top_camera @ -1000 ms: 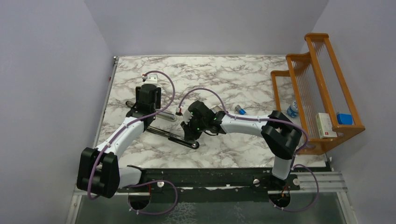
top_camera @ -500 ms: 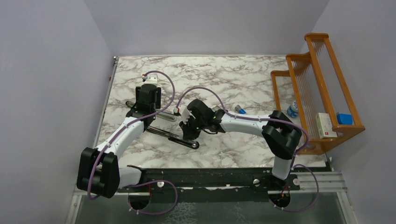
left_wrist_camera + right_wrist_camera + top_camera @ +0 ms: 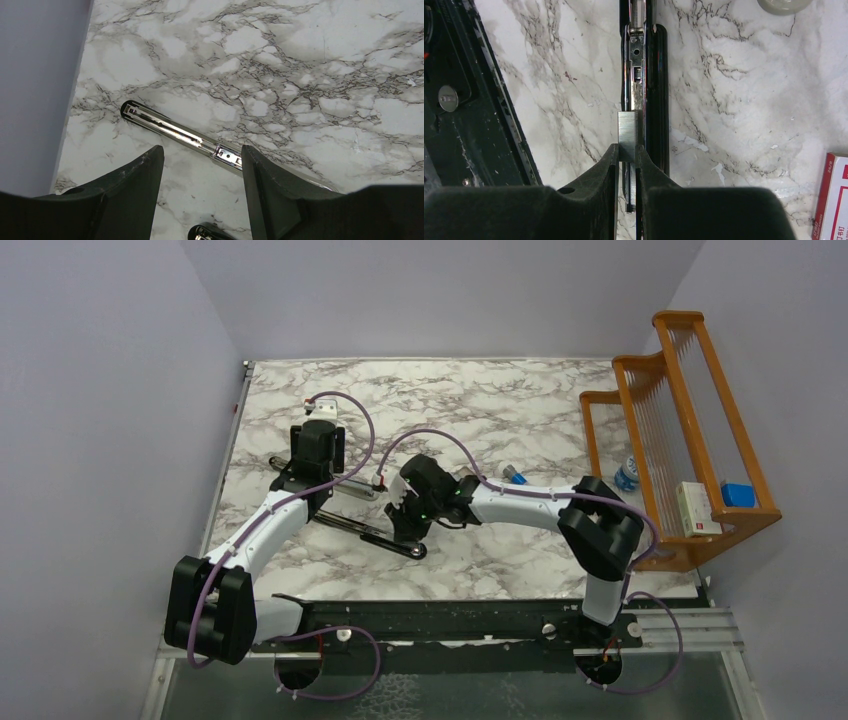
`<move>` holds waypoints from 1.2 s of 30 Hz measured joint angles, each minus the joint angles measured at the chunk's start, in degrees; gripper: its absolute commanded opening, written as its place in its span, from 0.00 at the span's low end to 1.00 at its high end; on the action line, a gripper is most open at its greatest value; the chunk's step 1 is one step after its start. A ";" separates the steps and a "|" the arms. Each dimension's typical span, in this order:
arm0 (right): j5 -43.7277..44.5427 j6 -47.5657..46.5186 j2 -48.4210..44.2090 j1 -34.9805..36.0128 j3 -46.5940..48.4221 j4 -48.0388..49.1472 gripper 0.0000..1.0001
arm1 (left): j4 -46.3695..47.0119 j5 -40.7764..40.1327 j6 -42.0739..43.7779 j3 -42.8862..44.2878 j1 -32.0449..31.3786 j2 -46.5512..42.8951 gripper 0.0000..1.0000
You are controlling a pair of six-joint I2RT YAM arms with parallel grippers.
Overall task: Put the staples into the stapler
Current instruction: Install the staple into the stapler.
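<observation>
One short silvery-grey strip of staples (image 3: 628, 129) sat pinched in our right gripper (image 3: 627, 150) over the open black-and-chrome stapler (image 3: 657, 100), not yet loaded; our left gripper (image 3: 202, 152) stood half open, holding nothing.

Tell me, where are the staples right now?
In the right wrist view, the staples are pinched in the right gripper, lined up over the metal track of the open stapler.

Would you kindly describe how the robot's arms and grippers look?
The left arm and right arm have white links, bulky black joints and looping purple cables. The left gripper and right gripper are black, with two wedge-shaped matte fingers.
</observation>
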 measured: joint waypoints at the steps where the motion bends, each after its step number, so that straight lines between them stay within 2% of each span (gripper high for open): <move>1: 0.02 0.00 0.13 0.00 0.00 -0.17 0.16 | 0.02 0.02 0.00 0.00 0.00 0.00 0.62; 36: 3.63 1.11 -0.26 0.13 0.04 -0.22 0.16 | 0.02 0.00 0.09 0.00 0.00 0.00 0.62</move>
